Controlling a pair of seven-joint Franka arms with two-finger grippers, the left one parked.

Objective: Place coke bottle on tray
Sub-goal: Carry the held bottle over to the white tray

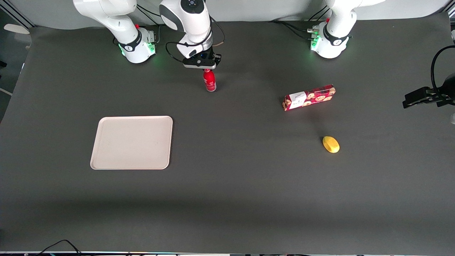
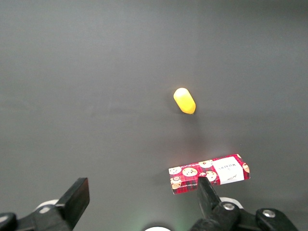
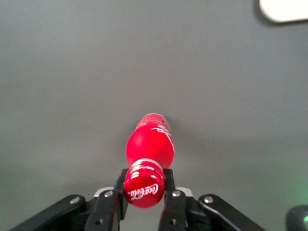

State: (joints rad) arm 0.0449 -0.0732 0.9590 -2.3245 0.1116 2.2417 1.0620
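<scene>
Right wrist view shows white Coca-Cola script on the cap and shoulder of the coke bottle (image 3: 150,144), and the gripper (image 3: 143,195) has its fingers clamped on the neck. Front view puts the upright bottle near the working arm's base, well apart from the tray (image 1: 132,142), which lies nearer the camera. A cookie box (image 1: 309,97) and a yellow object (image 1: 331,144) sit toward the parked arm's end.
</scene>
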